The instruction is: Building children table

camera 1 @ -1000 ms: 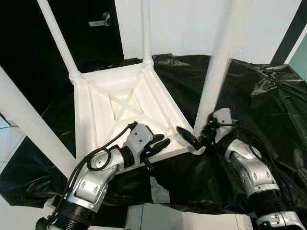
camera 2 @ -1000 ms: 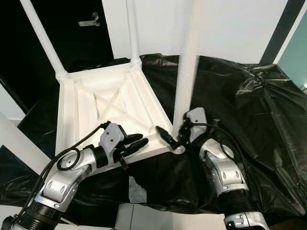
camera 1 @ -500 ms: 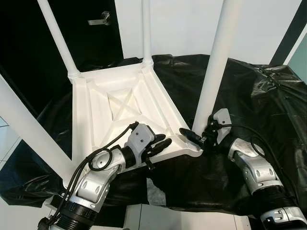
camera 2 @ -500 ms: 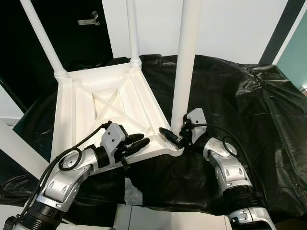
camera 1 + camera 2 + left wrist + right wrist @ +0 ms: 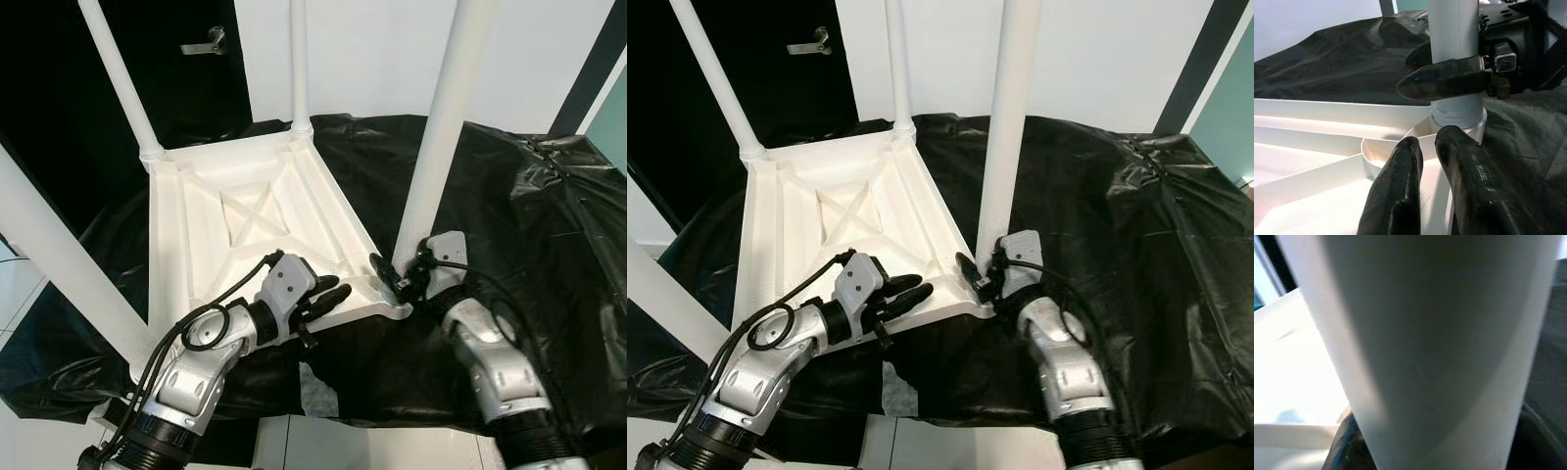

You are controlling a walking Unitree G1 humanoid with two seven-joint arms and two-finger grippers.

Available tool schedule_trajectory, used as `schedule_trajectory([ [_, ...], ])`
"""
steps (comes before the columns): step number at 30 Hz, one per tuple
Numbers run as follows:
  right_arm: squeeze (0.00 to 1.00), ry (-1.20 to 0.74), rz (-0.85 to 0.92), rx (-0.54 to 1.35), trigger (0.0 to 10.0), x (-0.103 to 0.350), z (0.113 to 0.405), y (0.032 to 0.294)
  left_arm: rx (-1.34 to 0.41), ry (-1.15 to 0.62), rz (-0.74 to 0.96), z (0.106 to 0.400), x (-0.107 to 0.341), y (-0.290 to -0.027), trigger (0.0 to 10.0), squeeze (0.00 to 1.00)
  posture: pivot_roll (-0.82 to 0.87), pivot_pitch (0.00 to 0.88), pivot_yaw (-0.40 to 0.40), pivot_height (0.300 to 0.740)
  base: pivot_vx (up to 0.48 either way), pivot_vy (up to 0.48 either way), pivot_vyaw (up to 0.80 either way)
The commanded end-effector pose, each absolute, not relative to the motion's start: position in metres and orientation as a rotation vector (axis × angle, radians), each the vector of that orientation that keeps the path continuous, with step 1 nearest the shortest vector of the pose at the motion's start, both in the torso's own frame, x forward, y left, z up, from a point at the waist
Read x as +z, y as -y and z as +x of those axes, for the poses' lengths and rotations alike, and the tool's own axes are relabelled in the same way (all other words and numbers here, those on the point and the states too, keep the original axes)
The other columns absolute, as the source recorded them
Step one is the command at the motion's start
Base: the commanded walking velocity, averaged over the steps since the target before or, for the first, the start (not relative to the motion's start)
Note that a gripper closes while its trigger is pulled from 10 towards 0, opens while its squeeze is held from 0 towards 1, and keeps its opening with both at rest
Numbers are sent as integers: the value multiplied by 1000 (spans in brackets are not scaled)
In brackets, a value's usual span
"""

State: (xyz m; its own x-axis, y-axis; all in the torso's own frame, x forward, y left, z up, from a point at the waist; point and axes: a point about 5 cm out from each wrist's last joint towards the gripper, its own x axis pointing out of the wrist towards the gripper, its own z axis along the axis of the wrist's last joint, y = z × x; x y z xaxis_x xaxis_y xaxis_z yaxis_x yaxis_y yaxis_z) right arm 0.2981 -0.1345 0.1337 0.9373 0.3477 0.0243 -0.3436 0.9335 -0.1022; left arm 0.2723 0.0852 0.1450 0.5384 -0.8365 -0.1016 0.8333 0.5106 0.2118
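Now I am working on the upturned table, which is lying top-down on the black sheet covering the bench, its legs pointing up. My right hand is gripping the near-right leg low down, just above its corner socket at about 5 o'clock of the frame, one finger wrapping across the front of the post; I judge this is for twisting or seating the leg home. My left hand is hovering over the near rim at 6 o'clock, fingers drawn close together with nothing between them, not touching the frame.

The tops of all the legs are running out of frame, so I cannot tell how long they are. The joint inside the socket is hidden, so whether the leg is fully seated is unclear. My right wrist camera is pressed up to the leg and giving me a pale blur.
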Motion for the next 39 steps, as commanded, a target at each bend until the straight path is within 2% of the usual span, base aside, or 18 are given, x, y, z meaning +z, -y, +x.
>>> schedule_trajectory([
  [1,0,-10,-92,259,10000,123,295,137,-1037,18,245,269,146,-86,10000,0,5,0,17,740,0,0,0],
  [4,0,0,-65,183,10000,123,294,134,-1041,14,243,269,146,-86,10000,0,5,0,18,740,0,0,0],
  [6,0,9,-26,96,10000,123,290,124,-1045,12,240,269,147,-88,10000,0,6,0,20,740,0,0,0],
  [9,0,17,-7,85,10000,125,289,114,-1036,25,225,271,150,-87,10000,0,0,0,23,740,0,0,0],
  [17,0,33,7,65,10000,132,289,118,-1034,13,159,270,152,-82,10000,0,11,0,9,740,0,0,0],
  [18,451,42,4,63,10000,134,289,120,-1036,12,162,268,151,-83,10000,0,13,0,6,740,0,0,0],
  [19,1000,47,1,62,10000,135,289,121,-1037,9,163,267,151,-84,10000,0,13,0,7,740,0,0,0],
  [26,1000,70,-12,99,10000,137,286,125,-1034,-2,165,266,149,-85,10000,0,15,0,4,740,0,0,0],
  [29,1000,99,-18,154,10000,141,283,134,-1032,-5,171,266,149,-87,10000,0,20,0,2,740,0,0,0],
  [31,1000,100,-16,290,10000,142,282,145,-1032,-6,174,266,151,-89,10000,0,13,0,8,740,0,0,0],
  [32,1000,100,-16,290,10000,142,282,145,-1032,-6,174,266,151,-89,10000,0,13,0,8,740,0,0,0],
  [33,635,99,-13,343,10000,142,282,146,-1034,-8,176,266,151,-90,10000,0,11,0,9,740,0,0,0],
  [34,0,97,-18,398,10000,142,283,147,-1038,-11,177,266,150,-90,10000,0,6,0,13,740,0,0,0],
  [39,0,74,-45,567,10000,141,290,141,-1060,-17,183,264,149,-88,10000,0,2,0,17,740,0,0,0],
])
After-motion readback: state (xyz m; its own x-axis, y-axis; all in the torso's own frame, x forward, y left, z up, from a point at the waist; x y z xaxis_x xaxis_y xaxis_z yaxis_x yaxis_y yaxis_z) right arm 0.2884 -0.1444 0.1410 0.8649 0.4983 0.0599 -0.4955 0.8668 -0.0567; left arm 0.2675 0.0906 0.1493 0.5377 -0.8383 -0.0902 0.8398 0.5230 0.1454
